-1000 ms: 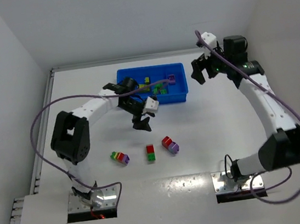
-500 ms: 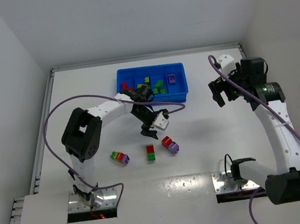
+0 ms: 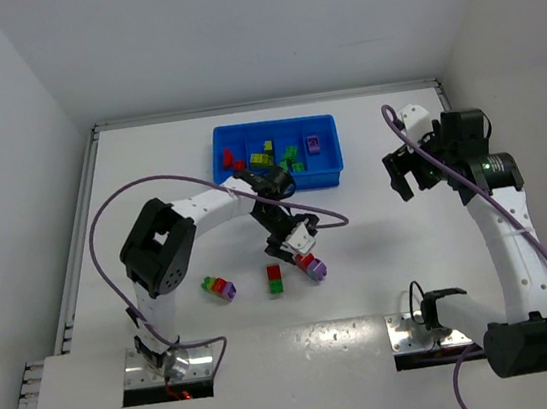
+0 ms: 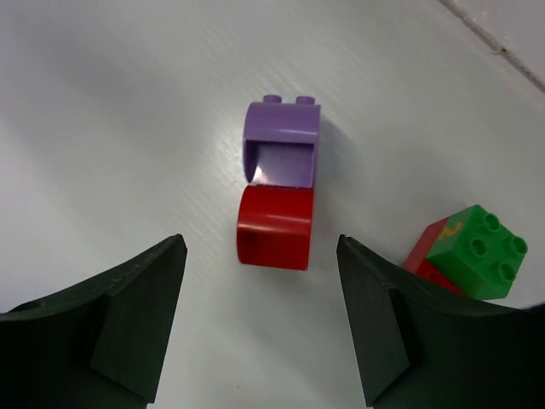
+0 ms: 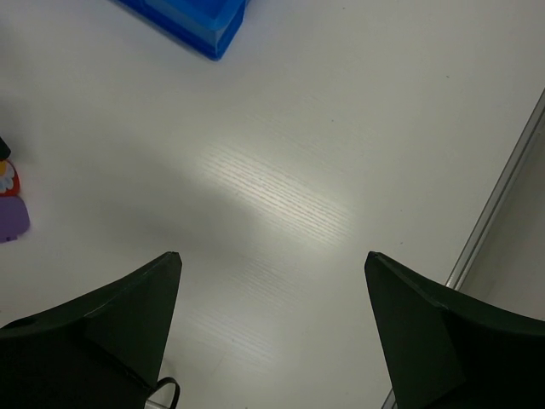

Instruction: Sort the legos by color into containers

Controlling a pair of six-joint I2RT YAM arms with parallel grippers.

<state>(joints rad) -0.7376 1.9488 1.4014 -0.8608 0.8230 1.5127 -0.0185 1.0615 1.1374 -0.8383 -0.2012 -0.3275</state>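
Hanging low over the white tabletop (image 3: 145, 151), the left arm's black two-finger gripper (image 4: 260, 249) is held with its jaws apart and nothing clamped between them. A red curved plastic brick (image 4: 274, 226), joined end to end with a purple curved plastic brick (image 4: 281, 145), is framed in the gap below the fingers and is untouched as far as can be seen. Just beside that pair, a green studded square brick (image 4: 479, 252) is stacked on a red one. A small yellow printed mark is seen on the green brick's side face, but it cannot be read. A stack of green, yellow, red and purple bricks (image 3: 219, 288) lies further left in the top view, well apart from the gripper. The shallow bright-blue plastic tray with four compartments (image 3: 273, 124) is set at the far side of the table. Loose bricks are seen in it: red in the leftmost compartment, yellow and green in the next, green in the third and purple in the rightmost. The right arm's gripper (image 5: 272, 256) is raised over the table to the right of the tray, with its jaws spread wide and nothing held.
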